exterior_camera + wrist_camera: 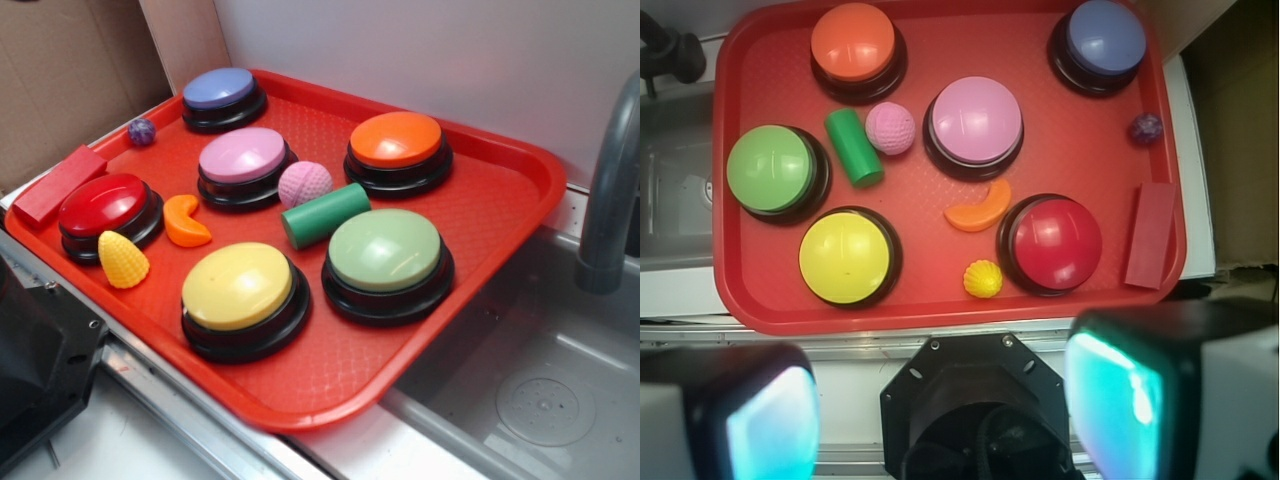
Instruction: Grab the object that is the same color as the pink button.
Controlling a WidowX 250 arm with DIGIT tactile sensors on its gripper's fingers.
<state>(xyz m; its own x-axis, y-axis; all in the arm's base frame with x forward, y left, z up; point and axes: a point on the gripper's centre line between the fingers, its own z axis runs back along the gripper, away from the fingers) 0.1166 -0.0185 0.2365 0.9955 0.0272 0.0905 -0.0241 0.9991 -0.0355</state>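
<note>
The pink button (243,160) (976,122) sits near the middle of the red tray (520,215) (740,290). The object, a small bumpy pink ball (305,184) (890,128), lies right beside that button, between it and a green cylinder (325,214) (854,147). My gripper (945,400) shows only in the wrist view. It hangs high above the black robot base (970,420), off the tray's near edge and far from the ball. Its two cyan pads (770,425) stand wide apart with nothing between them.
Blue-purple (221,92), orange (396,142), green (385,255), yellow (238,290) and red (104,207) buttons crowd the tray. Also there: an orange crescent (184,222), a yellow bumpy cone (121,261), a red block (58,186), a small purple ball (141,131). A sink and grey faucet (610,180) lie to the right.
</note>
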